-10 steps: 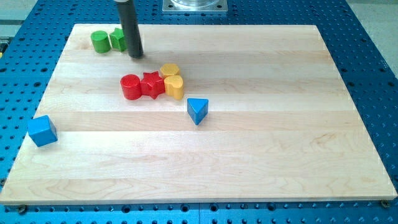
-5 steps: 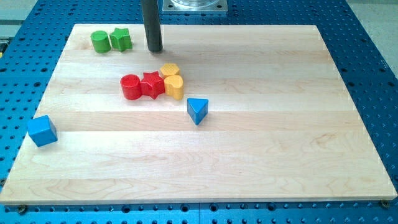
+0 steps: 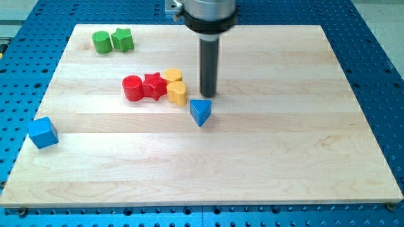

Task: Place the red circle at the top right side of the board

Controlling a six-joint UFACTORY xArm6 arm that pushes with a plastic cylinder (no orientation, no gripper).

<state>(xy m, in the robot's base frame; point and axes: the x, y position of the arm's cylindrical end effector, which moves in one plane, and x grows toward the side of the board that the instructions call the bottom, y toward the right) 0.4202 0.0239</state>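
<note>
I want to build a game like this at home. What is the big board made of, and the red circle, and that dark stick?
The board looks like pale wood: long grain lines and plank seams run across it, with a smooth matte finish. The red circle seems to be painted wood or plastic; its even, slightly glossy colour leaves that open. The rod ending in my tip looks like dark metal or plastic.

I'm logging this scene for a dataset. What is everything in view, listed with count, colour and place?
Red circle: 1, red, left end of the centre-left cluster.
Red star: 1, red, touching the circle's right.
Yellow blocks: 2, yellow, cluster's right end.
Blue triangle: 1, blue, below-right of the cluster.
Blue cube: 1, blue, left edge.
Green circle: 1, green, top left.
Green star: 1, green, beside it.
Board: 1, light wood.
My tip: 1, dark, just above the triangle, right of the yellows.
</note>
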